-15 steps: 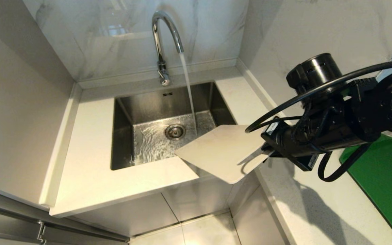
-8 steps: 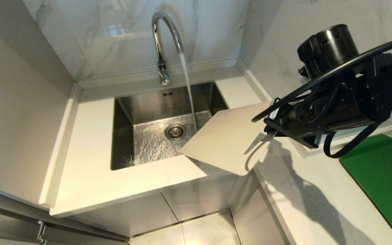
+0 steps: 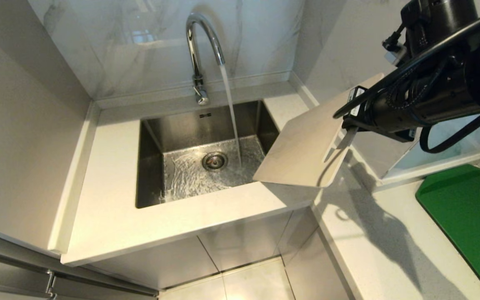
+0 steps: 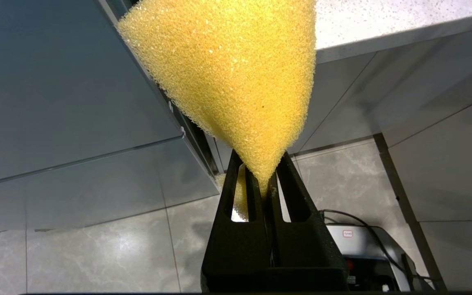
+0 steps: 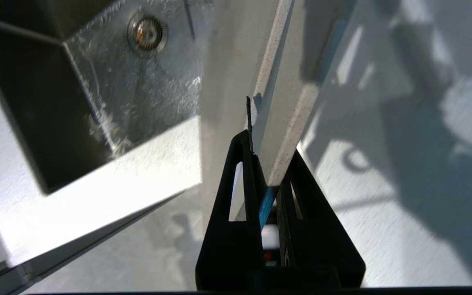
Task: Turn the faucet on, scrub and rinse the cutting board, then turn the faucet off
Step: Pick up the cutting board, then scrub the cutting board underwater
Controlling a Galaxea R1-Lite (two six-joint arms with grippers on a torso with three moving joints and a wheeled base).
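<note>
Right gripper (image 5: 269,164), black fingers pinched on the edge of the large flat off-white plastic cutting board (image 3: 306,148), has it up in the air, tilted, just off the right rim of the stainless steel sink (image 3: 148,166) — clear of the water, by my read. To do this well, I'd say swing the board's face into the stream and keep it sloped so runoff falls into the basin, not onto the speckled white stone counter (image 3: 111,216); smooth wet plastic held at one edge could slip, so the pinch needs to stay firm. Left gripper (image 4: 262,180) sits low by the cabinet fronts, squeezed tight on a porous yellow foam sponge (image 4: 236,69). Further back, the tall polished chrome gooseneck faucet (image 3: 200,50) is running — a steady stream falling near the round drain (image 3: 214,161), marble-look wall behind.
</note>
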